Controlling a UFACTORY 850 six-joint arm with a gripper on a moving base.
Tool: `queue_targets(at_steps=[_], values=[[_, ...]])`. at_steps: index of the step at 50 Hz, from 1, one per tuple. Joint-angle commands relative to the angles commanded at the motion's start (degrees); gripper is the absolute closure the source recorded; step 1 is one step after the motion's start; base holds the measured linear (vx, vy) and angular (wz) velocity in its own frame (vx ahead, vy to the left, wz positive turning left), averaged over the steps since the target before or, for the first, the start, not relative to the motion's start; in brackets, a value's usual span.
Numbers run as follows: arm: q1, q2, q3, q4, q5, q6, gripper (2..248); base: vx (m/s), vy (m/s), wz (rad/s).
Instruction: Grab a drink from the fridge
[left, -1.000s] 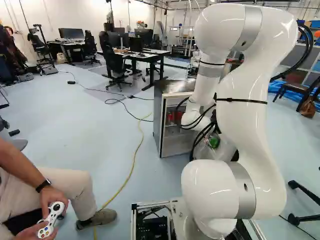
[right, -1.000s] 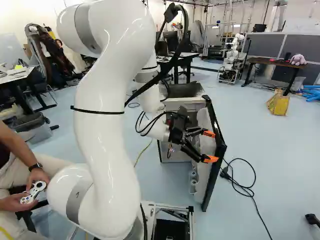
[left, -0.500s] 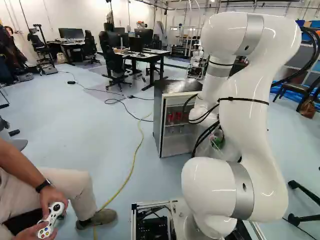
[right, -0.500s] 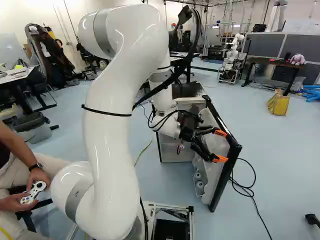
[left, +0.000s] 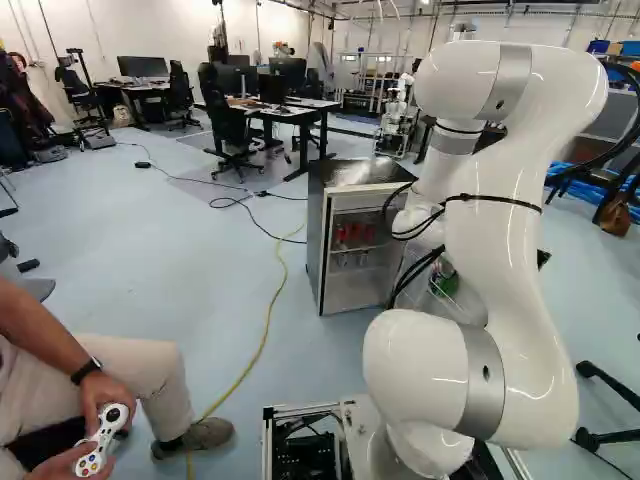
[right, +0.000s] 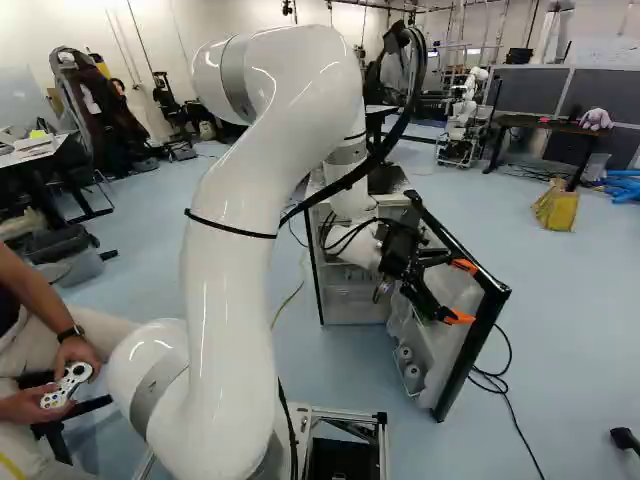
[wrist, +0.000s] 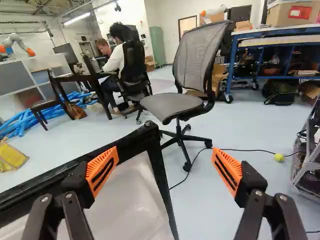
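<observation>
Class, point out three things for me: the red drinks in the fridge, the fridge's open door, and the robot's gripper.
Red drinks (left: 355, 234): left base view, on the front of one.
Fridge door (right: 450, 345): right base view, on its pale inner face.
Gripper (wrist: 165, 149): wrist view, midway between its fingertips.

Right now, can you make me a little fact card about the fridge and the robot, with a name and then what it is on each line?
fridge: dark-sided box, standing open
door: swung out, bottle-rack side facing the arm
drinks: red cans on a shelf inside
gripper: open, by the door's inner side
held: nothing between the fingers
touching door: cannot tell
ahead of gripper: office chair, past the door
drink grabbed: not yet
</observation>
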Motion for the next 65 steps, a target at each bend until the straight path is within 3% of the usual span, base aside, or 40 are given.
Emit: queue_targets(at_steps=[12, 22, 65], values=[[-0.09, 0.27, 0.54, -0.41, 0.00, 0.00, 3, 0.000, 0.000, 0.000], [0.45, 1.67, 3.34, -3.54, 0.00, 0.00, 3, 0.000, 0.000, 0.000], [5.37, 11.34, 20.21, -28.55, 0.00, 0.00, 3, 0.000, 0.000, 0.000]])
